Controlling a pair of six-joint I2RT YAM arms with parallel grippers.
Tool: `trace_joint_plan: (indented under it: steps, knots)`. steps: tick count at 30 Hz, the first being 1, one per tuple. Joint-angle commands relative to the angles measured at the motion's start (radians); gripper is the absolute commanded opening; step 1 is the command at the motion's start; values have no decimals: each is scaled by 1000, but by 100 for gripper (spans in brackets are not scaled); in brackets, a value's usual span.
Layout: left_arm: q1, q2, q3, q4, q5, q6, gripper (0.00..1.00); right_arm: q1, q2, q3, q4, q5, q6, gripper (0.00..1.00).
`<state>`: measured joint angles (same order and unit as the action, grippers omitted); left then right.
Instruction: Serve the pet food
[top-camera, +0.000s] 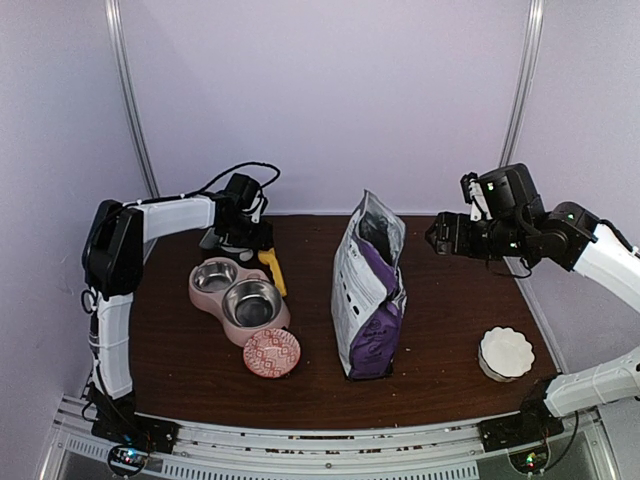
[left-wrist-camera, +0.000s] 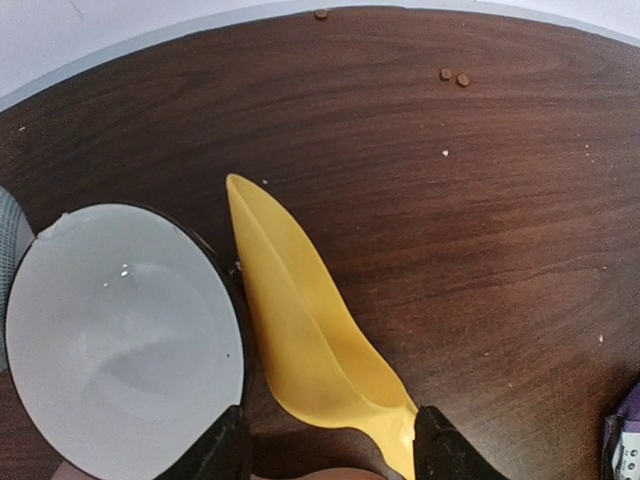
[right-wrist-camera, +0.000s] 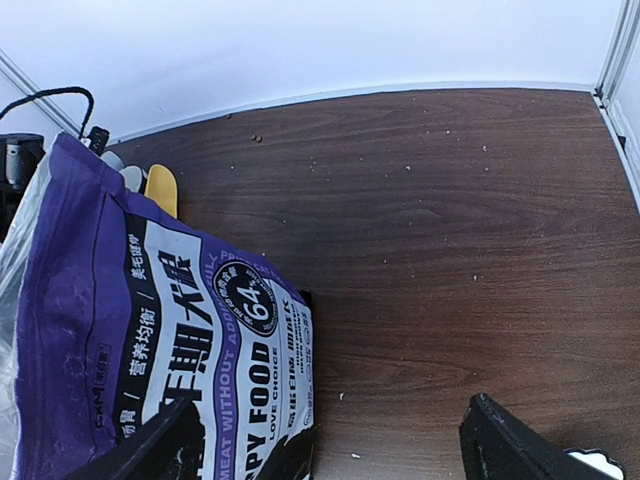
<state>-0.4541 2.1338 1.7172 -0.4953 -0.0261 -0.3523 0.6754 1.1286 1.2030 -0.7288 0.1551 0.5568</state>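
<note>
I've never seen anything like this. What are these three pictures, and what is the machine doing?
Two robot arms are bolted at the near edge of a table. The wide picture looks down from above; the other two come from small cameras on each wrist. On it stand a purple bag of puppy food, a pink double feeder, a red patterned dish and a white dish. The left fingers straddle a yellow scoop, not yet gripping it. The right fingers hang open near the bag's top, holding nothing.
</note>
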Motion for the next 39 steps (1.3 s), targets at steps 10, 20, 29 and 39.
trace_joint_plan:
  steps: [10, 20, 29, 39]
  knots:
    - [13, 142, 150, -27, -57, 41, 59, -7, 6, -7, 6, -32, 38, 91]
    - [13, 175, 171, -60, -112, 55, 49, -7, 19, -12, 17, -47, 49, 91]
    - [14, 179, 191, -71, -104, 31, 27, -6, 28, -13, 22, -55, 54, 91]
    - [17, 195, 201, -57, -68, -17, 24, -7, 30, -13, 17, -49, 52, 91]
